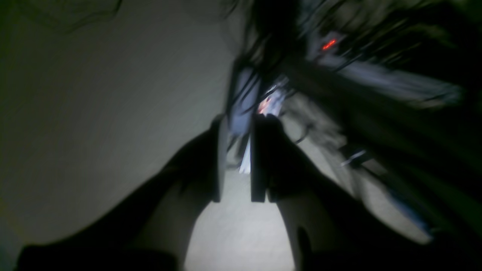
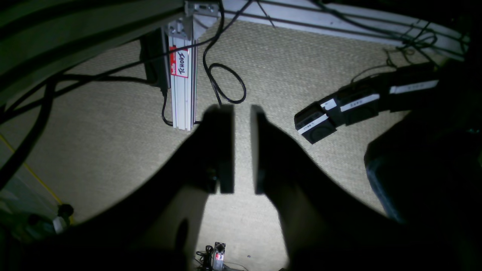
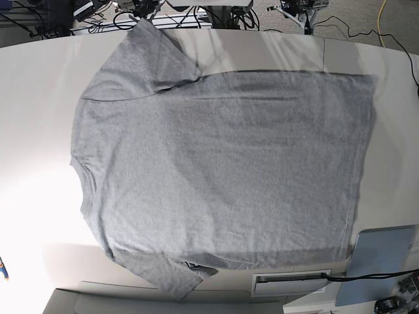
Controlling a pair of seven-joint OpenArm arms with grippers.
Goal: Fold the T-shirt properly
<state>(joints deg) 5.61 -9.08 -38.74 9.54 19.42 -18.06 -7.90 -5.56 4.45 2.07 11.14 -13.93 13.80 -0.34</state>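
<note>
**Desk editor:** What does the overhead view show?

**Photographer:** A large heather-grey short-sleeved cotton T-shirt (image 3: 222, 170) lies spread flat, plain side up, across a white desk (image 3: 33, 85). Its collar end is at the left and its hem at the right. One sleeve reaches the far edge of the desk; the other hangs slightly over the near edge.

**Desk editor:** And the arms?

**Photographer:** Their gripper ends appear at the top of the overhead view. Both wrist cameras look down off the desk at beige woven carpet (image 2: 301, 52), black cables (image 2: 222, 82) and an aluminium frame leg (image 2: 182, 86). The left gripper (image 1: 237, 120), in a blurred picture, shows its jaws a narrow gap apart with nothing between them. The right gripper (image 2: 243, 109) shows the same: a narrow gap, nothing held.

**Desk editor:** How will the cloth behave?

**Photographer:** By the look of it, light, limp and without stiffness. It should drape and wrinkle wherever it is lifted, and it may drag across the smooth top instead of folding cleanly. It is not fragile. A pinch could easily catch one layer only.

**Desk editor:** Where would you take hold?

**Photographer:** At the edges: a sleeve and the hem corner on the same side, one for each arm, pinching both layers so the side lifts evenly.
</note>
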